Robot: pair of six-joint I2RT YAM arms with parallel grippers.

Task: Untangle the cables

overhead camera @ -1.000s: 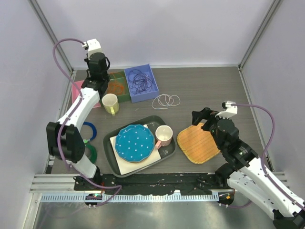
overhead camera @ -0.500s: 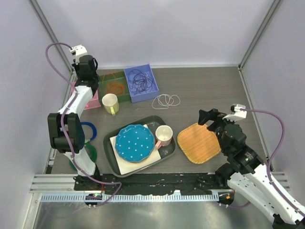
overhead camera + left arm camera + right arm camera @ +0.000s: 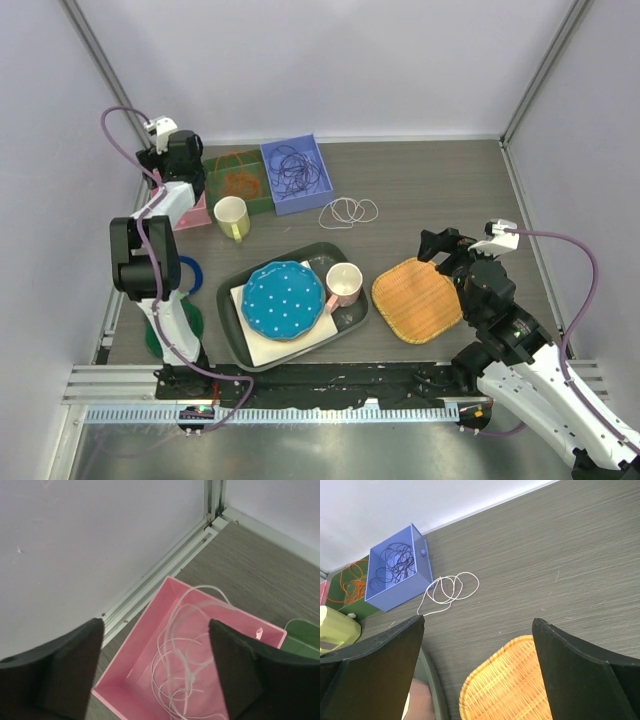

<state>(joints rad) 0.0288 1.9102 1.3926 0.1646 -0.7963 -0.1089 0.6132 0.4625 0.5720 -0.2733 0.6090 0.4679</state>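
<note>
A loose white cable (image 3: 348,211) lies in loops on the table; the right wrist view shows the white cable (image 3: 449,589) too. Dark purple cables (image 3: 297,170) fill the blue box (image 3: 380,587). Orange cables (image 3: 240,180) lie in the green box (image 3: 262,203). My left gripper (image 3: 188,190) hangs open over the pink box (image 3: 135,645), where another white cable (image 3: 192,650) lies loose below and between its fingers, held by nothing. My right gripper (image 3: 478,621) is open and empty above the woven mat (image 3: 510,685), well short of the white loops.
A yellow mug (image 3: 232,216) stands by the boxes. A dark tray (image 3: 352,318) carries a blue dotted plate (image 3: 283,298) and a pink cup (image 3: 344,283). Blue (image 3: 193,270) and green (image 3: 190,322) rings lie at the left edge. The wall corner is close behind the pink box.
My left gripper swung left from the green box to over the pink box and opened; a white cable lies in that box. The right arm drew back slightly to the right.
</note>
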